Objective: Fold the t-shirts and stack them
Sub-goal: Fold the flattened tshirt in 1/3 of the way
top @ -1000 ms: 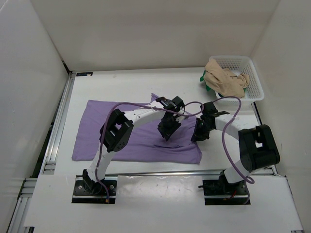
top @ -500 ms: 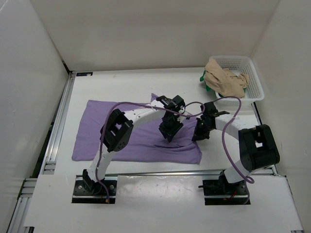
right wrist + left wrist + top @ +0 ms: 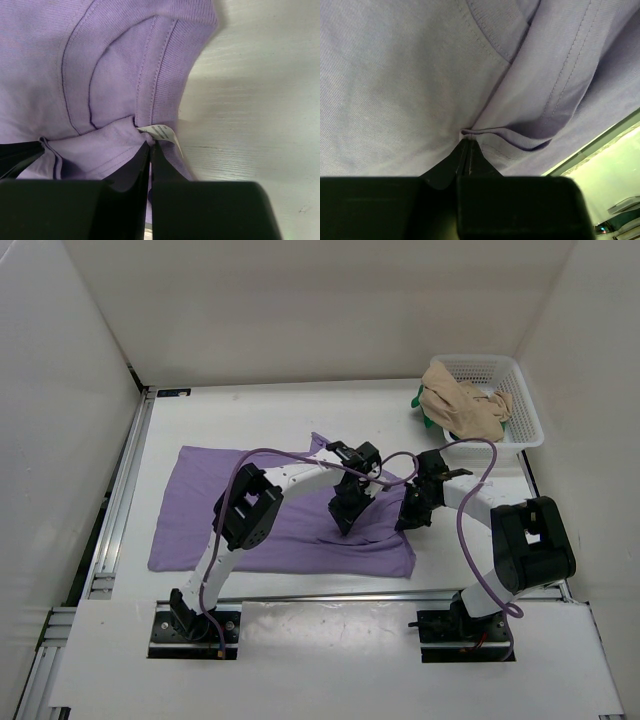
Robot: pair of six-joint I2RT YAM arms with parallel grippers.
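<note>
Pinching spread purple shirt (image 3: 200, 502), left gripper (image 3: 345, 523), right gripper (image 3: 408, 522) both clamped on cloth; folding barely started. Tan shirt (image 3: 462, 408), green shirt (image 3: 421, 400) at basket (image 3: 527, 410), overlapping.

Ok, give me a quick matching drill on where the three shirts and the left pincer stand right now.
1 purple shirt
2 tan shirt
3 green shirt
4 left pincer

A draped over the basket
B shut on a purple fold
C spread on the table
D peeking from under the tan cloth

Pairs: 1-C, 2-A, 3-D, 4-B
</note>
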